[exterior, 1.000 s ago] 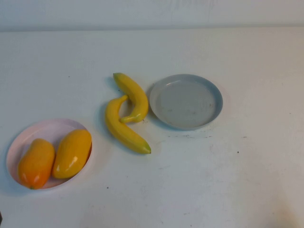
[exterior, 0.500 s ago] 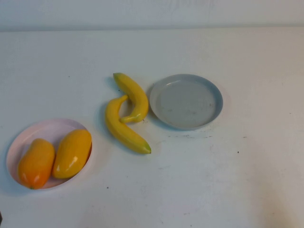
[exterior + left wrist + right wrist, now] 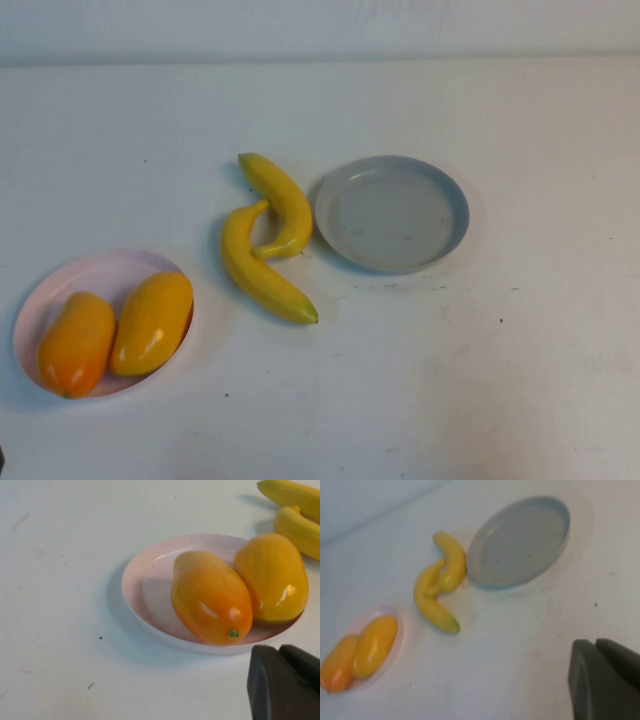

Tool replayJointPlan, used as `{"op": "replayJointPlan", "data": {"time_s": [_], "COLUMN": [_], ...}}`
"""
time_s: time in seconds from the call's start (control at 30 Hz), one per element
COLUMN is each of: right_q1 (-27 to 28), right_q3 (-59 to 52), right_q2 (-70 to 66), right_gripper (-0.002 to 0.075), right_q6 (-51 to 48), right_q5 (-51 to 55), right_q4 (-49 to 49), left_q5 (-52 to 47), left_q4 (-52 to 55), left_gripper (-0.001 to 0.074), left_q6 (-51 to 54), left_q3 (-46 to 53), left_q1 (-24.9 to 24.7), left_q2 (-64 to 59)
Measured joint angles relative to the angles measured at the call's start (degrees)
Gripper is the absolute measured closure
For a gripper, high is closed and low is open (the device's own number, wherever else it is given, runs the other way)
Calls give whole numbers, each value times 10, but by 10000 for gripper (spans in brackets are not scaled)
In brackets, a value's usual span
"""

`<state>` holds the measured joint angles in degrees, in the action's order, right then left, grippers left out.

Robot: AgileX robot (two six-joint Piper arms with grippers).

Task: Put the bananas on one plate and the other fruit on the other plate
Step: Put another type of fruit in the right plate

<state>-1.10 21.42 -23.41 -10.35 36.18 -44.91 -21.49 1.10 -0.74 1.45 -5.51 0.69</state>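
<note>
High view gives you the pink plate [image 3: 45, 290] already holding both mangoes [image 3: 152, 322], so that half looks done; the grey plate [image 3: 392, 213] sits bare with the two bananas [image 3: 262, 268] crossed on the table just beside it, awaiting a pick. Left gripper [image 3: 285, 682] hangs near the pink plate and right gripper [image 3: 605, 680] well back from the grey one; both are shut and empty, and no writing shows

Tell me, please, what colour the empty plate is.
Grey-blue plate; clearest in the high view.
</note>
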Motion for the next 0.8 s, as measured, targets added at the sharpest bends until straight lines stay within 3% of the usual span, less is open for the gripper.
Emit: {"op": "replayJointPlan", "data": {"time_s": [0.23, 0.43, 0.53, 0.8], "right_q1": [0, -14, -52, -214], "right_q3": [151, 245, 280, 389], "right_q2": [-210, -344, -396, -547], "right_gripper": [743, 743, 743, 743], "right_q6": [-14, -18, -12, 62], "right_q5": [123, 143, 141, 137], "right_q4": [66, 103, 127, 239], "left_q5": [0, 0, 0, 0], "left_q4": [0, 0, 0, 0], "left_gripper": [739, 739, 739, 739], "left_q6": [0, 0, 0, 0], "left_q3": [0, 0, 0, 0], "left_q1": [0, 0, 0, 0], "left_q2": [0, 0, 0, 0]}}
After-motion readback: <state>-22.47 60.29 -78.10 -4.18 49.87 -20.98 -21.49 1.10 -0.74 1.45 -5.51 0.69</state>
